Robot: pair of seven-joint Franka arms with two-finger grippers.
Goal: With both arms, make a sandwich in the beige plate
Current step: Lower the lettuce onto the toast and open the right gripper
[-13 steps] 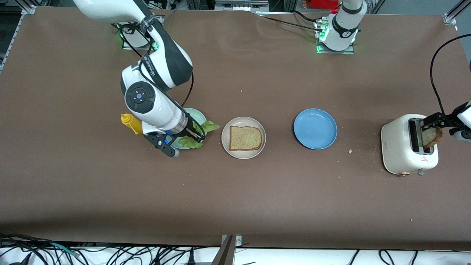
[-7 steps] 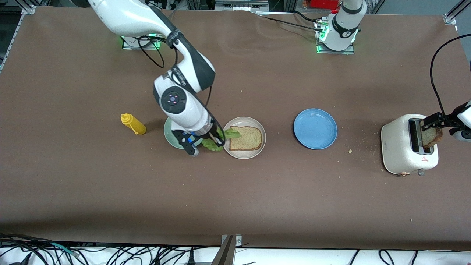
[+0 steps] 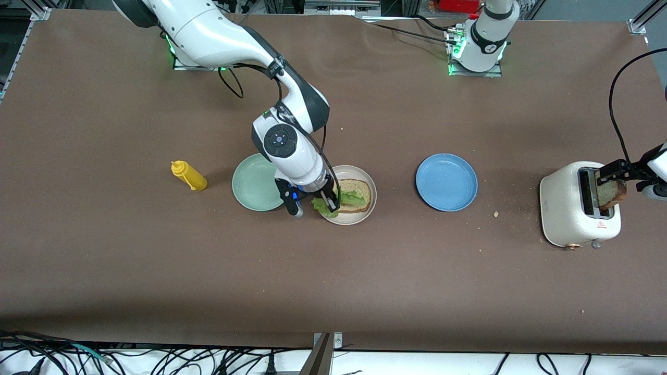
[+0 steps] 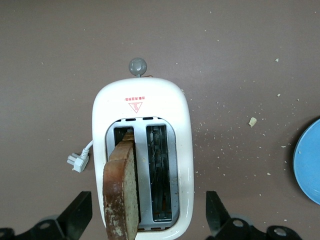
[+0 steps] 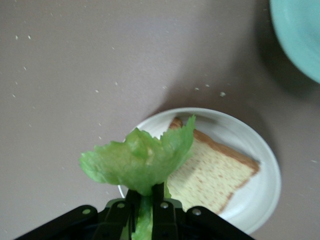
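Under the right gripper (image 3: 330, 200), lettuce (image 5: 137, 160) partly hiding bread (image 5: 212, 172).

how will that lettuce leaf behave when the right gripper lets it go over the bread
Likely floppy: held by the right gripper, the lettuce leaf curls and crinkles instead of lying flat. It looks thin, so probably very light and may land crumpled or off-centre on the bread slice. Part may drape over the beige plate rim.

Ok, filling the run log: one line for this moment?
right gripper: lettuce over beige plate | left gripper: open around toast in toaster
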